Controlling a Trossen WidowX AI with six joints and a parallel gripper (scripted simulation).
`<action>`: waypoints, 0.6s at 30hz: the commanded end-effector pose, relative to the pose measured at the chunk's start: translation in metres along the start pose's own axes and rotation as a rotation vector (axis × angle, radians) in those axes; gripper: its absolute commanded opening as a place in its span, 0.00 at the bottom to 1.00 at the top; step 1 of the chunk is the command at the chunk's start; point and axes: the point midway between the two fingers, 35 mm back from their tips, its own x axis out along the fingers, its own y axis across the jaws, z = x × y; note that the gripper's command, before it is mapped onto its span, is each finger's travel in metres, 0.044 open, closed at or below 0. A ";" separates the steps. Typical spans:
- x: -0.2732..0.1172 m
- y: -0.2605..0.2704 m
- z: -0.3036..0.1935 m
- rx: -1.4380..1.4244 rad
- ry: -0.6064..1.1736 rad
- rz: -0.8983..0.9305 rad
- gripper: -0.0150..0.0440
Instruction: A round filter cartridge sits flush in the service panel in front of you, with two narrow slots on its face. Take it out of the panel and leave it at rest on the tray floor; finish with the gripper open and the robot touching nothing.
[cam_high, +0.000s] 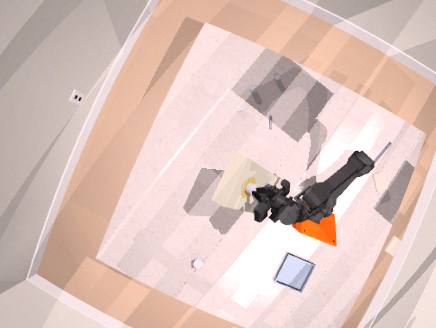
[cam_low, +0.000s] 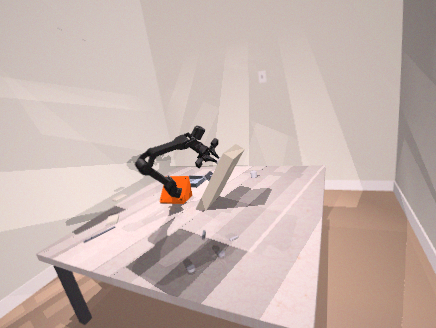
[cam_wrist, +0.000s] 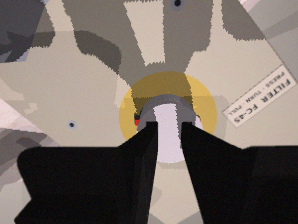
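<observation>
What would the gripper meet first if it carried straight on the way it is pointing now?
The gripper, shut on the filter cartridge, points at the service panel. It would probably meet the yellow ring around the cartridge's socket first, though depth is unclear.

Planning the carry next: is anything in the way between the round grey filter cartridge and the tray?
Nothing visible. The black gripper is shut on the round grey filter cartridge; bare table lies between the beige panel and the square blue-grey tray.

I work at a pale, plank-patterned table (cam_low: 280, 250) on dark legs (cam_low: 75, 297), crossed by grey shadow patches and bright bands of light. Around me stand beige walls (cam_low: 100, 75) streaked with slanting light, one carrying a small white outlet plate (cam_low: 262, 76). A warm wooden floor (cam_low: 365, 260) meets a white baseboard (cam_low: 360, 185).
</observation>
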 end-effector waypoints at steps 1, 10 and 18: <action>-0.015 -0.002 0.003 -0.002 -0.010 -0.013 0.25; -0.044 0.002 -0.001 0.003 0.007 -0.017 0.25; -0.042 0.013 0.012 0.003 0.007 -0.017 0.25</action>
